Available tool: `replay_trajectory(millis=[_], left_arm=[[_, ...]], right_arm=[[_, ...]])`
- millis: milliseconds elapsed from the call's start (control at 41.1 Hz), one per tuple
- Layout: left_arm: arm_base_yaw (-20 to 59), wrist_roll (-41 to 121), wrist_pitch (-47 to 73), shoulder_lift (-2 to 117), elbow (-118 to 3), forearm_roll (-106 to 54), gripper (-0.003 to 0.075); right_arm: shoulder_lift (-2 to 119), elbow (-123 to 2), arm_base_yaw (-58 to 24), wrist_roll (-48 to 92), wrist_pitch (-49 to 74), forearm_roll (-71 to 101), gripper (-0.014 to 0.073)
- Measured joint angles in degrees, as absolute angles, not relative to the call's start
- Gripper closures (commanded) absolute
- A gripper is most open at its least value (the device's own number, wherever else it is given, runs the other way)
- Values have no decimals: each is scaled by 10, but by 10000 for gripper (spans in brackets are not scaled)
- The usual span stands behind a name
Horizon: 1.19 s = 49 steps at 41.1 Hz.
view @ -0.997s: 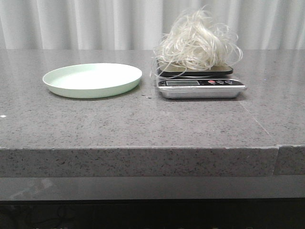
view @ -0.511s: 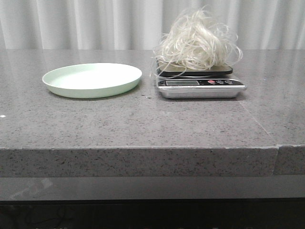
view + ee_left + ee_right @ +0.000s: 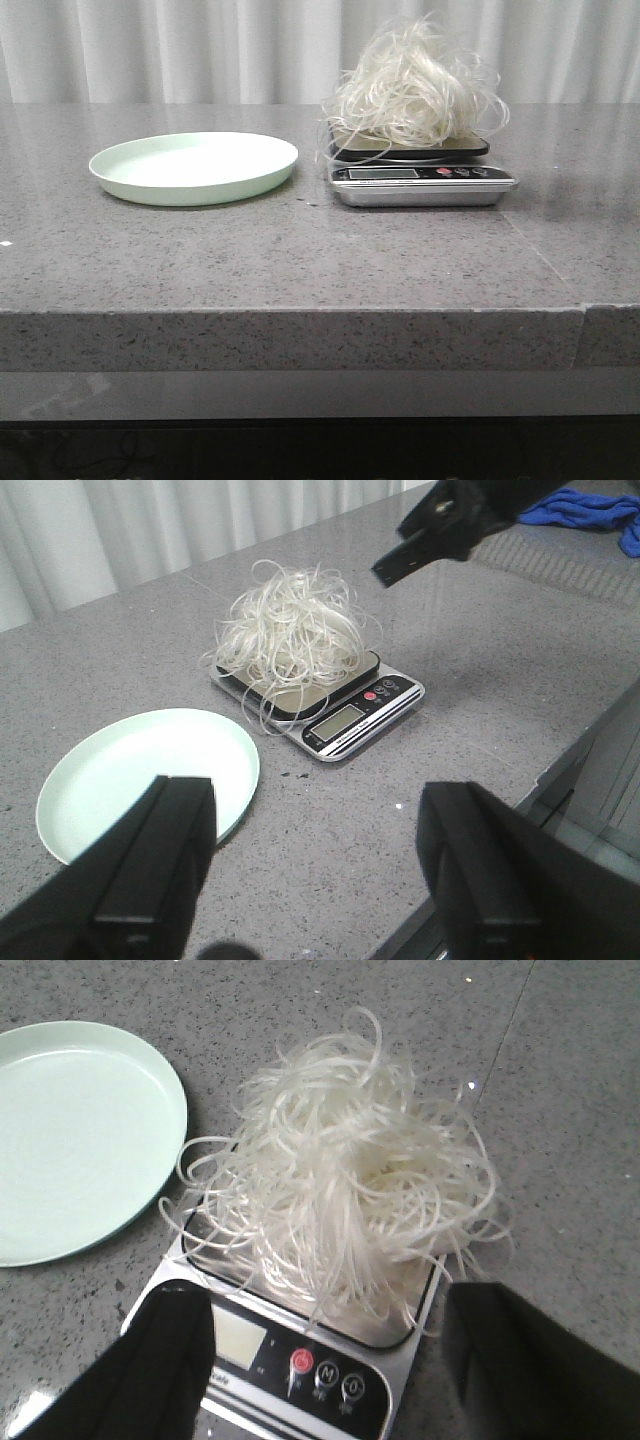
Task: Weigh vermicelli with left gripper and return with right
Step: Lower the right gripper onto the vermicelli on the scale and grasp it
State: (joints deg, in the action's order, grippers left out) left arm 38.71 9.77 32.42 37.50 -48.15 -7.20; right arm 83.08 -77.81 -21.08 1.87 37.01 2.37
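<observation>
Now vermicelli [image 3: 345, 1180] heaped on scale [image 3: 300, 1365]; right tool [image 3: 325, 1360] above, spread open, empty.

I count one mound of vermicelli [image 3: 415, 85], one scale [image 3: 420, 180] and one pale green plate [image 3: 193, 167], all on one counter [image 3: 300, 260]. Three round buttons sit on the scale's face, and one blue cloth [image 3: 590, 505] lies far off.

Bright, even overhead light. Soft shadows under plate [image 3: 194, 167] and scale [image 3: 420, 180]. Faint sheen on far table [image 3: 300, 260]. Wrist views: near pincer fingers [image 3: 150, 870] dark, blurred; vermicelli [image 3: 345, 1190] sharp.
</observation>
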Motion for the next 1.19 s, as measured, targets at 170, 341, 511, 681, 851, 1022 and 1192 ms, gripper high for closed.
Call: replay_trajectory(millis=[170, 341, 511, 681, 851, 1022, 1192], left_arm=[[387, 98, 324, 375, -482, -72, 228], [387, 98, 324, 375, -482, -72, 228], [387, 98, 324, 375, -482, -72, 228], [387, 98, 324, 375, -482, -72, 228], [387, 98, 324, 375, -482, -72, 228], [387, 98, 324, 375, -482, -72, 228], [387, 98, 324, 375, -482, -72, 228]], right_arm=[[903, -832, -211, 19, 370, 24, 16], [965, -874, -211, 19, 369, 24, 16], [1012, -898, -211, 20, 369, 24, 16], [1038, -899, -211, 20, 369, 24, 22], [1043, -904, -211, 20, 369, 22, 197], [1043, -904, -211, 20, 369, 20, 382], [1043, -904, -211, 20, 369, 20, 435]])
